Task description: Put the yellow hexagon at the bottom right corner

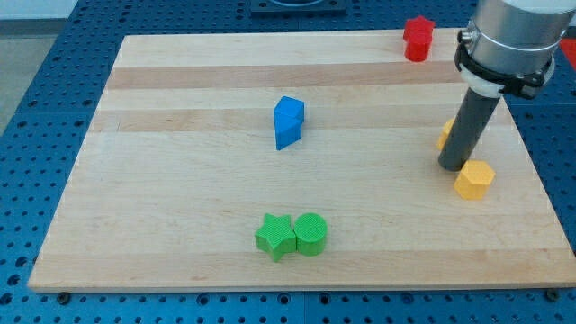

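Observation:
The yellow hexagon (473, 180) lies on the wooden board near the view's right edge, a little below mid-height. My tip (452, 166) rests on the board just to the upper left of it, touching or nearly touching it. A second yellow block (445, 135) sits behind the rod, mostly hidden; its shape cannot be made out.
A blue pentagon-like block (288, 121) stands near the board's middle. A green star (275, 237) and a green cylinder (310, 234) touch each other at the bottom centre. A red star (418, 39) sits at the top right. The board's right edge (540, 189) is close to the hexagon.

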Controlling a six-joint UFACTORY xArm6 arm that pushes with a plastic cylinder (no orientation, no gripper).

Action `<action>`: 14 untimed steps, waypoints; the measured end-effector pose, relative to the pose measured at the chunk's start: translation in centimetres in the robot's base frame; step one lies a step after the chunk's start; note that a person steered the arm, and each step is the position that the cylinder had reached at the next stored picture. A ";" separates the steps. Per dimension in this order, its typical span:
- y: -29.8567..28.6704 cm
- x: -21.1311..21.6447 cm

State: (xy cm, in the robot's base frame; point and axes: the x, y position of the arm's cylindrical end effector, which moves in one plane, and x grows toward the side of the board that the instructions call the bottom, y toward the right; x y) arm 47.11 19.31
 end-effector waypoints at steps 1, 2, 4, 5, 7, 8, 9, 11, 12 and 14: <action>0.1 -0.1; 0.7 0.1; 1.5 0.5; 1.5 0.9; 1.6 1.8; 1.6 3.0; 1.7 4.1; 2.0 6.8; 2.0 8.2; 0.7 8.4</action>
